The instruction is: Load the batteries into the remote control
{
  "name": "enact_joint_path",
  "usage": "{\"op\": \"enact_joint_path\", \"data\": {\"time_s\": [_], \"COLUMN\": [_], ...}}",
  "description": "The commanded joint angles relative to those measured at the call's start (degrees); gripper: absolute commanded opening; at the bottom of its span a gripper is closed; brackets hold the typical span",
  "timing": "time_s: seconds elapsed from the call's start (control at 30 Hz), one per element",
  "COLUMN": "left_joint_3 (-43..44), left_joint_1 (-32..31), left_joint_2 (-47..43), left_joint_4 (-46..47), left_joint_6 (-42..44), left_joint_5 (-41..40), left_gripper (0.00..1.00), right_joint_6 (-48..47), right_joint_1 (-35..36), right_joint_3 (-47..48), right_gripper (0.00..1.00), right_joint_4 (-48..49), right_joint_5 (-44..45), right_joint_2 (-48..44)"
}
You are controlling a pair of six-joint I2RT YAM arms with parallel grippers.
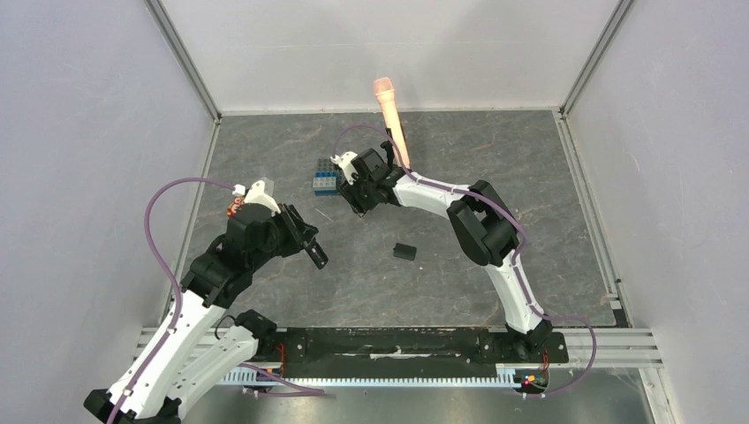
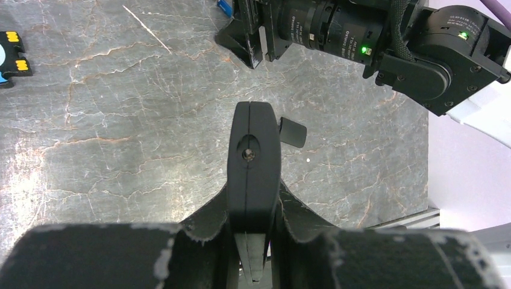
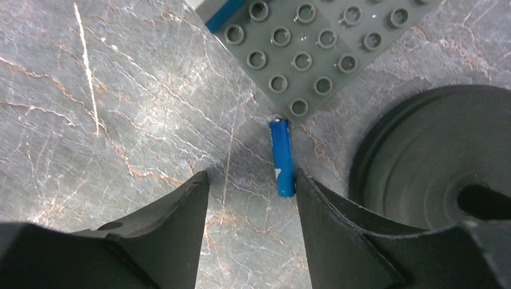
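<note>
Lying flat on the table [image 3: 138, 90], one blue battery [image 3: 282, 158], far end right by the corner of the grey studded toy plate [image 3: 313, 48], near end just beside the inside of one finger [image 3: 349, 241] of the right hand [image 3: 250, 186]. Spread wide, that hand, holding nothing, with the battery way off to one side of the gap and not in the middle. Close by too, the round black base [image 3: 434, 180] of the peach microphone [image 1: 389, 110].

With a squeeze from here, likely just pushed sideways, rolled off, or pinched crooked by one end. Could also bump the plate or the base, with so little room.

Further out, pinched tight in the left hand [image 2: 254, 201], the remote control [image 2: 255, 150], seen end-on above the table. Might slip or twist there if pressed hard with a battery. Behind it on the table, a small flat black cover [image 2: 293, 132]. Cannot tell which way round the battery has to go; put in backwards, no good.
</note>
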Motion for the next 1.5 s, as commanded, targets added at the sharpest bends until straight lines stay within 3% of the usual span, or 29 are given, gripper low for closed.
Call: {"op": "enact_joint_path", "data": {"time_s": [0.0, 0.07, 0.33, 0.5, 0.77, 1.13, 1.27, 1.47], "left_joint_3": [0.86, 0.83, 0.25, -0.01, -0.45, 2.8, 3.8, 2.24], "left_joint_1": [0.32, 0.38, 0.43, 0.4, 0.47, 0.43, 0.5, 0.47], "left_joint_2": [0.28, 0.45, -0.2, -0.44, -2.12, -7.89, -7.52, -6.67], "left_joint_4": [1.39, 1.48, 1.47, 1.42, 1.38, -0.66, 0.37, 9.72], "left_joint_6": [0.68, 0.68, 0.42, 0.42, 0.94, 2.65, 2.76, 4.77], "left_joint_5": [-0.4, -0.37, -0.38, -0.13, -0.71, -4.04, -0.87, 10.5], "left_gripper": [0.02, 0.02, 0.02, 0.02, 0.02, 0.02, 0.02, 0.02], "right_joint_6": [-0.52, -0.23, -0.01, 1.45, 2.98, 2.47, 0.73, 2.86], "right_joint_1": [-0.17, -0.28, -0.34, -0.31, -0.04, 3.05, 6.21, 9.55], "right_joint_3": [-0.47, 0.21, 0.09, -2.5, -12.85, -30.03, -32.91, -36.06], "right_gripper": [0.54, 0.51, 0.19, 0.1, 0.07, 0.05, 0.06, 0.11], "right_joint_4": [-1.46, -2.38, -3.88, -2.33, 2.7, 12.4, 12.66, 12.18], "right_joint_5": [2.35, 2.35, 1.74, 3.1, -1.24, -19.7, -23.2, -28.6], "right_joint_2": [5.63, 6.13, 5.65, 3.21, -10.22, -37.98, -46.57, -55.74]}}
